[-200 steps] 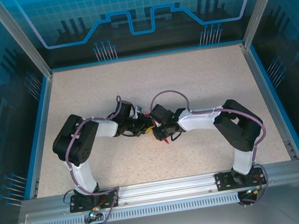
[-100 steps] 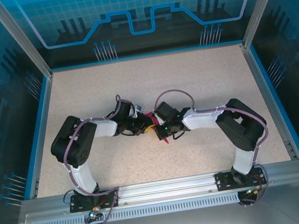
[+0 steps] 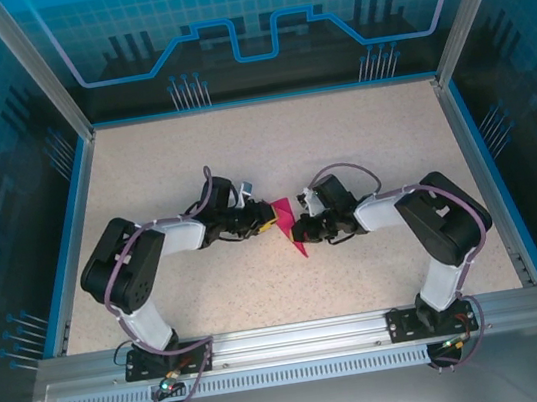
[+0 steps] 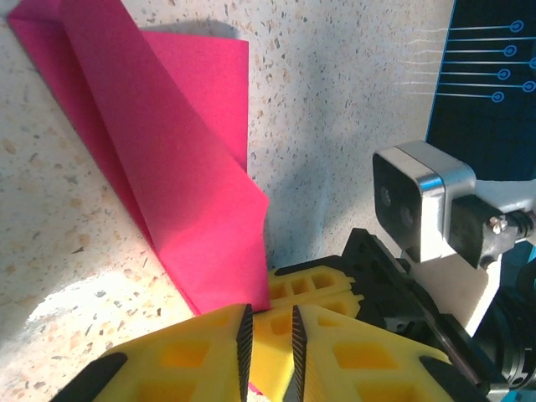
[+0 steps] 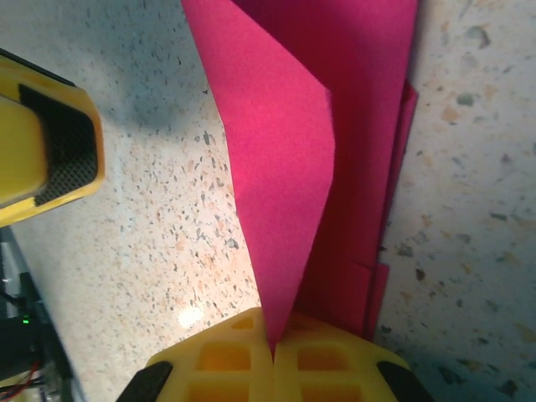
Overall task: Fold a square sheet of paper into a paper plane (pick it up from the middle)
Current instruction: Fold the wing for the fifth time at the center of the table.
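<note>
Change in the arms: the right arm is now drawn back toward its own side. One second ago the two wrists crowded together over the paper; now they stand apart with the paper between them.
Change in the paper: the sheet of paper [image 3: 289,224] was almost hidden under the grippers before. Now it shows from above as a narrow pink wedge, already folded, with its point toward the near edge.
Place of the paper: it is on the table [image 3: 360,137], near the middle. It lies mostly flat, but one flap rises from the surface.
Right gripper [image 5: 272,356]: the jaws are pressed together and the raised flap runs straight into the seam between them, so this gripper pinches the paper.
Left gripper [image 4: 270,322]: the jaws stand a little apart, as a narrow slot. The edge of the paper reaches this slot, but the slot looks wider than the thin sheet, so I judge that it is not pinched here.
Meaning for the task: the hold seems to pass from left to right. The right side can probably carry the flap over for the next crease.
Risk: if the left gripper leaves fully, the sheet can slide instead of fold.
</note>
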### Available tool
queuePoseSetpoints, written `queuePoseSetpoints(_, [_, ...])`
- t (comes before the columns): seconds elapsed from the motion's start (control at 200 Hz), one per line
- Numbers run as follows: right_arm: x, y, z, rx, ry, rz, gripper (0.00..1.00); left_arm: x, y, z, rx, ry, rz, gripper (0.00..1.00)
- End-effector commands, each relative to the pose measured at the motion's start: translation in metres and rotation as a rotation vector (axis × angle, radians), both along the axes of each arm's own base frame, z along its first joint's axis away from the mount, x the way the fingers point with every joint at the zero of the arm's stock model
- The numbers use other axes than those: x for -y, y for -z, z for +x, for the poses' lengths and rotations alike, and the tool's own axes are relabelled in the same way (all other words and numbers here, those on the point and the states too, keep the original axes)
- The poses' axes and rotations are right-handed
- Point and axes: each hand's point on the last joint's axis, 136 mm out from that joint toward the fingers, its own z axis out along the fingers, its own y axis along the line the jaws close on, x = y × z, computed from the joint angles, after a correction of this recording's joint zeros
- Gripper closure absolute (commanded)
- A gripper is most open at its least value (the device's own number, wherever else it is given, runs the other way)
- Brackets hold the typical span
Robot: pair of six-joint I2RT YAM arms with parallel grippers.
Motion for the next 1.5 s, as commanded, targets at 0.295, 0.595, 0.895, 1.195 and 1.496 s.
queuePoseSetpoints(0.295, [0.001,-0.006,0.006,-0.083,0.056,0.144,1.0,0.022,0.016,-0.006,-0.022,0.065,-0.034,0.8])
queuePoseSetpoints(0.595, [0.003,0.008,0.002,-0.139,0.067,0.116,1.0,0.025,0.018,-0.006,-0.014,0.076,-0.047,0.82])
queuePoseSetpoints(0.895, [0.004,0.016,0.001,-0.165,0.076,0.1,1.0,0.029,0.024,-0.007,-0.028,0.088,-0.04,0.82])
queuePoseSetpoints(1.195, [0.005,0.018,0.001,-0.169,0.072,0.086,1.0,0.029,0.037,-0.005,-0.061,0.094,0.025,0.85])
queuePoseSetpoints(1.496, [0.006,0.012,-0.001,-0.17,0.057,0.056,0.97,0.016,0.068,-0.014,-0.158,0.083,0.154,0.87])
